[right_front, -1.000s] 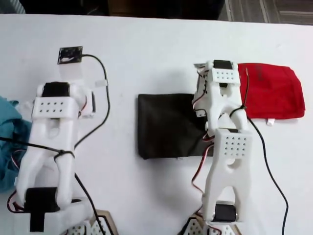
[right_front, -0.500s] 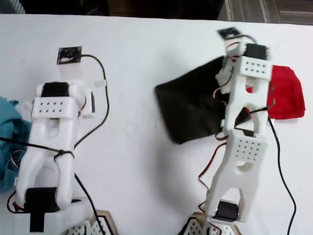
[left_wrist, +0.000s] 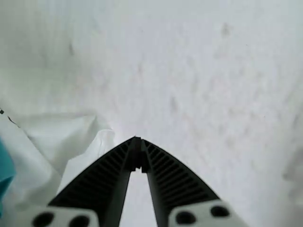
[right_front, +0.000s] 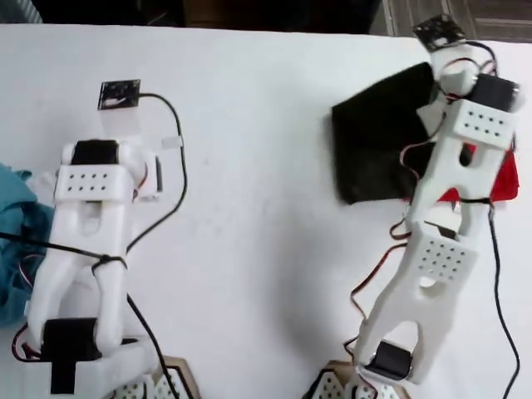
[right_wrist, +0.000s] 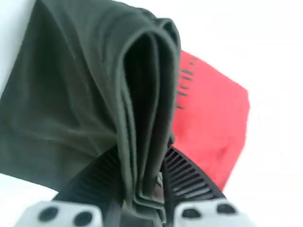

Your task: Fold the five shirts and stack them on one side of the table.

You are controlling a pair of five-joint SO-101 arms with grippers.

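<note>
Black folded fabric shirt (right_front: 378, 141), skewed diagonally, grasped by right gripper (right_wrist: 142, 161) over red folded shirt (right_wrist: 208, 127) with illegible dark print (right_wrist: 186, 81); left gripper (left_wrist: 137, 155) clenched, empty.

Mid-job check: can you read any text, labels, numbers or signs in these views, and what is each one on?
On the red shirt: dark lettering near the edge beside the black shirt, too blurred to read.
On the black shirt: no print visible.
On the small black board lying on the table: no legible marking.
Overall, no text here can be read.
</note>
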